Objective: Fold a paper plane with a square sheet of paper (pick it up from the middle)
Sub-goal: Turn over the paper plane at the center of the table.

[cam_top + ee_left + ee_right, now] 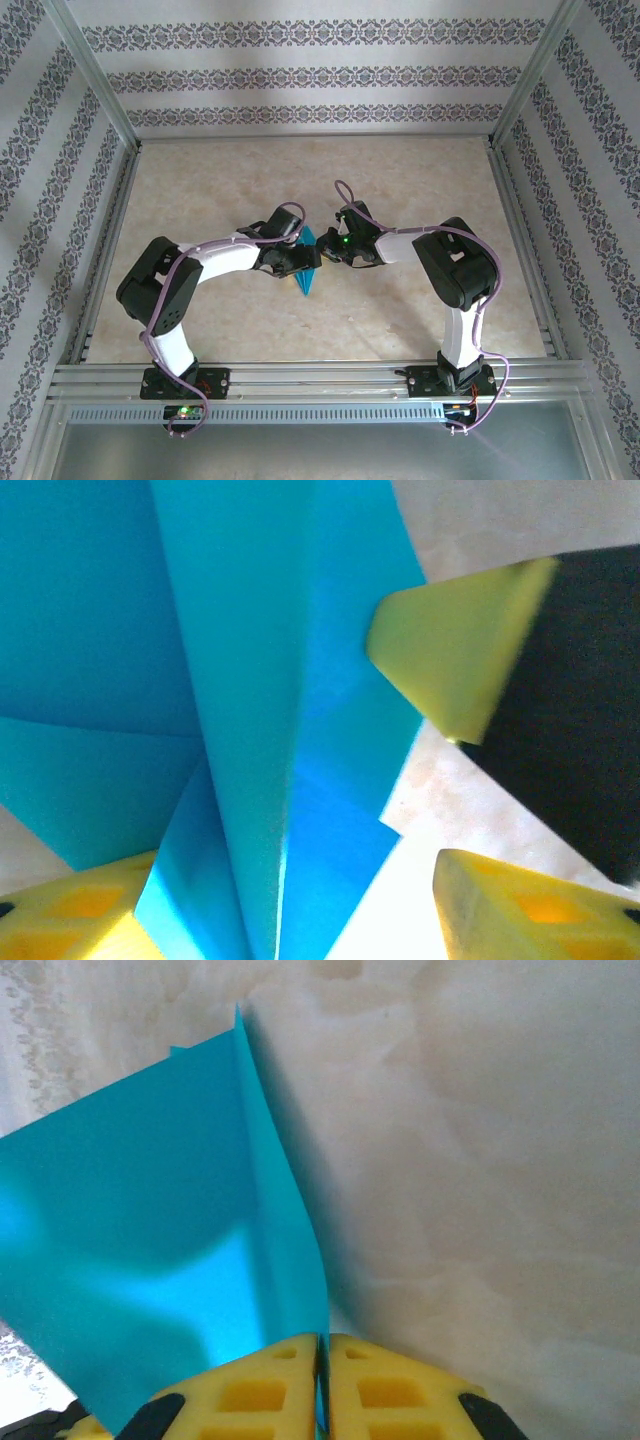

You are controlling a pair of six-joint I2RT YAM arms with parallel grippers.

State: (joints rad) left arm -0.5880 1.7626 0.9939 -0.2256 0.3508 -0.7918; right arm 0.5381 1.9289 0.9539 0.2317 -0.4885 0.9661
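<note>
- The folded teal paper (307, 268) is seen over the middle of the table (420, 180), about equally far from the left and right edges, between the two grippers.
- In the overhead view a narrow pointed end of the paper is turned toward the near edge; whether that tip rests on the table cannot be told.
- The left gripper (298, 260) is reached in from the left side, and its yellow fingers (530, 900) are held well apart.
- In the left wrist view the paper (250, 680) is seen running up between those parted fingers, with a long crease down its centre and angled flaps to either side. It meets the left finger at the lower corner, while bare table is seen between it and the right finger.
- The right gripper (330, 252) is reached in from the right side. Its fingers (390, 1390) are pressed together, with a thin edge of the paper (150, 1190) clamped in the slit between them.
- From that grip the paper is seen standing up as a broad flat panel with one upright fold.
- One yellow finger of the right gripper (455, 650) is seen at the paper's right edge in the left wrist view.
</note>
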